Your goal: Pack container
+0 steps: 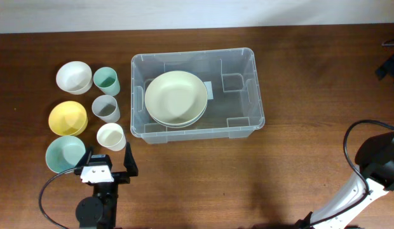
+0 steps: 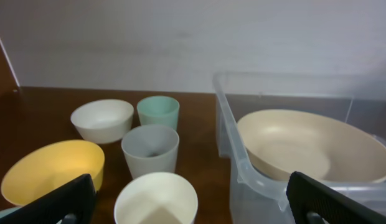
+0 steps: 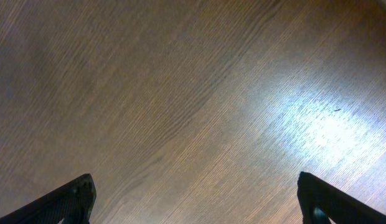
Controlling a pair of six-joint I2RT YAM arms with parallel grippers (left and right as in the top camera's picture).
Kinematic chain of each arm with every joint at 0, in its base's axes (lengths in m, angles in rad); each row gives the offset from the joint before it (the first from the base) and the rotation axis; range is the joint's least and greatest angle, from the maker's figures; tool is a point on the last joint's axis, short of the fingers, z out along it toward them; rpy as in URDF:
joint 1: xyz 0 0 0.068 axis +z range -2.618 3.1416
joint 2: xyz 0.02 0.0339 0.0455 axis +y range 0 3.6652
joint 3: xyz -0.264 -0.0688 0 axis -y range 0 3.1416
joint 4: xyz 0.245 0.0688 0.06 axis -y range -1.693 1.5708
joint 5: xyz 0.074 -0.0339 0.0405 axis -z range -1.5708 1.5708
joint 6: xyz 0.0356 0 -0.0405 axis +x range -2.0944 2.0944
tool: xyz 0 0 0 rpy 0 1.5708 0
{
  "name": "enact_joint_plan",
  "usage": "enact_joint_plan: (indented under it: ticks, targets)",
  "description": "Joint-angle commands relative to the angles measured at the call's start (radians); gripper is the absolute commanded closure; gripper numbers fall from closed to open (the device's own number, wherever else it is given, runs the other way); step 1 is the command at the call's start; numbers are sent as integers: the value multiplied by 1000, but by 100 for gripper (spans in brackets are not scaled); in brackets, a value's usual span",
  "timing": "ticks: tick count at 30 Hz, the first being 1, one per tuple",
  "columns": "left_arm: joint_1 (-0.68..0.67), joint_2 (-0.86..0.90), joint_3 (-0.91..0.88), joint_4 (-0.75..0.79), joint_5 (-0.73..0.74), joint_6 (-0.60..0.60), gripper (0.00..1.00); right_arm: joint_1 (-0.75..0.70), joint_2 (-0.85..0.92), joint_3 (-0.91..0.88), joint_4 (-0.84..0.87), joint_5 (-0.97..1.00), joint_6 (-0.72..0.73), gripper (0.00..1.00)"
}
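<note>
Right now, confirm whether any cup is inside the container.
No, the green cup, grey cup and white cup stand left of the container, which holds only bowls.

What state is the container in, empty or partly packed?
Partly packed. The container holds a large cream bowl, apparently nested on another, at its left end; its right half is bare.

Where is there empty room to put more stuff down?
In the bin, the right half beside the stacked bowls is bare. The table right of the bin is bare, and the strip in front too. Left of the bin is crowded: three cups and three loose bowls stand close together.
</note>
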Motion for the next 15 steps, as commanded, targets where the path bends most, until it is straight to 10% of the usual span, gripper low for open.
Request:
enact_joint_plan:
  ticks: [1, 15]
  targets:
    - [5, -7, -3, -21, 73, 8, 1, -8, 13, -3, 3, 23, 4, 1]
    - [8, 42, 132, 119, -12, 135, 1, -8, 13, -3, 3, 23, 4, 1]
